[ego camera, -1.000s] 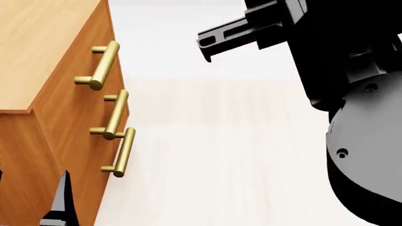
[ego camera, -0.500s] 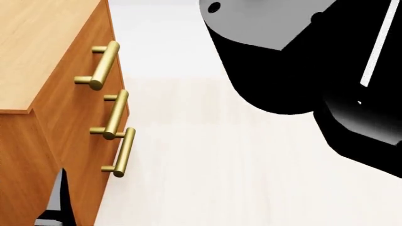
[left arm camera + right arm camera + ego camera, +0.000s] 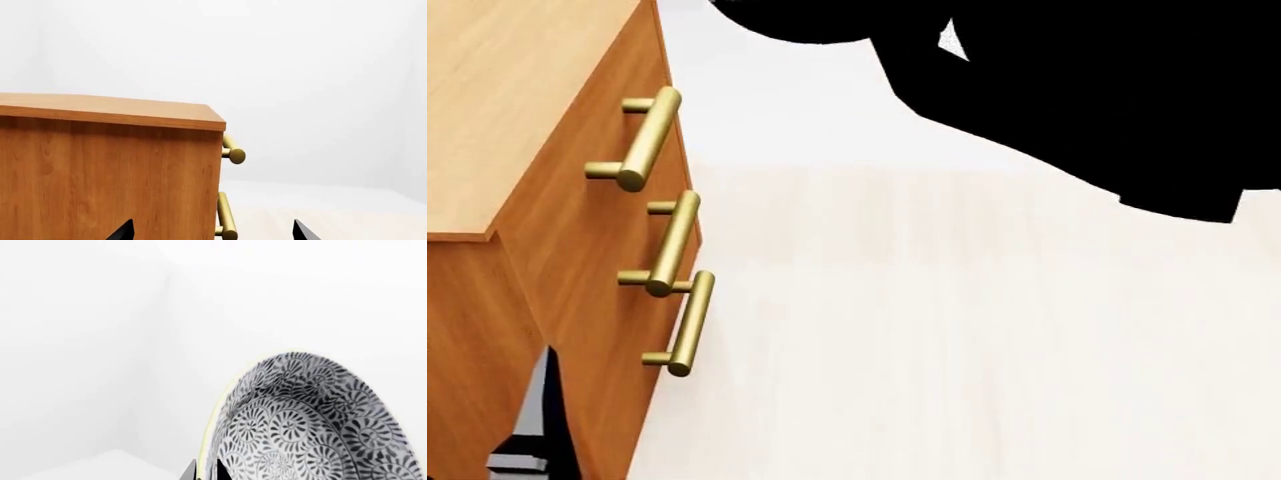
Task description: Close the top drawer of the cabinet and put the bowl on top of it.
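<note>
The right arm [image 3: 1068,90] is the largest shape in the head view, a black mass high above the floor [image 3: 961,340] and well clear of the cabinet [image 3: 507,120]. The cabinet stands at the side of that view, orange-brown wood with a flat top. Its top drawer [image 3: 627,90] sits flush with the two drawer fronts below, all three brass handles in one line.

The bowl [image 3: 313,425] shows only in the right wrist view: white with a dark floral pattern, tipped on edge, its rim [image 3: 215,440] caught between the jaws of the right gripper [image 3: 205,471]. It is off the cabinet.

The left gripper [image 3: 210,232] hangs beside the cabinet's side panel, below its top; its two dark fingertips [image 3: 121,232] stand wide apart with nothing between them.
</note>
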`<state>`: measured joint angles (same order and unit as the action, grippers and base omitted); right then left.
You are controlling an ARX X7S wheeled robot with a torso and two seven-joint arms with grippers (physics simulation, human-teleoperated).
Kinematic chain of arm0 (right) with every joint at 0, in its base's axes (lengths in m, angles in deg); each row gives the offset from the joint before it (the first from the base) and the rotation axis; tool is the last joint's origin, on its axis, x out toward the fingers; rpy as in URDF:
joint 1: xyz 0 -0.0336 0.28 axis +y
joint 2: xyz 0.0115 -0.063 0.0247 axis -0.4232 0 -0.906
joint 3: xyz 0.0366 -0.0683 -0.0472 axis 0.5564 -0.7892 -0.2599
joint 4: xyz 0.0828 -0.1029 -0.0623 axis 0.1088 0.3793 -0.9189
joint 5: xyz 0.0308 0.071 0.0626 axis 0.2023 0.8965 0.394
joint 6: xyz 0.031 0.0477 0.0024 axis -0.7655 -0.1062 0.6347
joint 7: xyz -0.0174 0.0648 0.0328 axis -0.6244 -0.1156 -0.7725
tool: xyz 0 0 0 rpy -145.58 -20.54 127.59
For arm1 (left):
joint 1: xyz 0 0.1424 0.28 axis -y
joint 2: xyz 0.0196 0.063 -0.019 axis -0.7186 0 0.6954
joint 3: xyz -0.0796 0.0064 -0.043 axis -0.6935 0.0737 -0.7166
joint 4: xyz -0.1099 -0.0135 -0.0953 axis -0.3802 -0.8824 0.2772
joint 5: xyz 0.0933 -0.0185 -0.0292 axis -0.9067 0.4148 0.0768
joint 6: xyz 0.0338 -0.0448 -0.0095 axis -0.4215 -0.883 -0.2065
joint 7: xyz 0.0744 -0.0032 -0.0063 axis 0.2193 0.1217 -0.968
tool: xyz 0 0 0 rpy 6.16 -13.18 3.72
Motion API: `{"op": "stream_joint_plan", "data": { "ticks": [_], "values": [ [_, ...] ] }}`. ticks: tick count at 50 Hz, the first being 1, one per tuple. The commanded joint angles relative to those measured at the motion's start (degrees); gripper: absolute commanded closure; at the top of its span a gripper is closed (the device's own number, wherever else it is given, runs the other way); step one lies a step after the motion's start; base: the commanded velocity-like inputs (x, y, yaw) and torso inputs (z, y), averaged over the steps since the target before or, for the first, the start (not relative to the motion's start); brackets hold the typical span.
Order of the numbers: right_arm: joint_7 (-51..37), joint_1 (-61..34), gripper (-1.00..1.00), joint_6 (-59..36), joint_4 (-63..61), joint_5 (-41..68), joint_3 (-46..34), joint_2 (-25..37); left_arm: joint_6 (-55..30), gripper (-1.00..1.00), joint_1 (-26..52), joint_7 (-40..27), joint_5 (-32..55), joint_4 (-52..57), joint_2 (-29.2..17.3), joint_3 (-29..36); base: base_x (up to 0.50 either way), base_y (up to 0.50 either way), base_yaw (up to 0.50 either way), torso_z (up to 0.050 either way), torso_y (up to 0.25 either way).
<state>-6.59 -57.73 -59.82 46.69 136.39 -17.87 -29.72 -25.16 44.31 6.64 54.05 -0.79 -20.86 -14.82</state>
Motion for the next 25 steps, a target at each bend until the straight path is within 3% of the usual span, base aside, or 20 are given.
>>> {"op": "stream_joint_plan", "data": {
  "ticks": [1,9,25],
  "values": [
    [3.36,-0.74,1.00,1.51,7.96,1.49,2.77,-6.34,-0.18,-1.00,-0.09,-1.02,-0.17,0.34,-0.06,-0.39,0.00,0.00,0.00,0.001,0.033],
    [6.56,0.88,1.00,3.08,12.32,1.00,2.70,-10.08,1.21,-1.00,-0.54,-0.20,0.41,0.81,-0.55,-0.76,0.00,0.00,0.00,0.000,0.013],
    [9.03,4.76,1.00,5.70,14.08,-0.29,1.72,-15.51,2.12,-1.00,-0.98,0.55,2.11,-0.36,-0.64,-1.24,0.00,0.00,0.00,0.000,0.250]
  ]
}}
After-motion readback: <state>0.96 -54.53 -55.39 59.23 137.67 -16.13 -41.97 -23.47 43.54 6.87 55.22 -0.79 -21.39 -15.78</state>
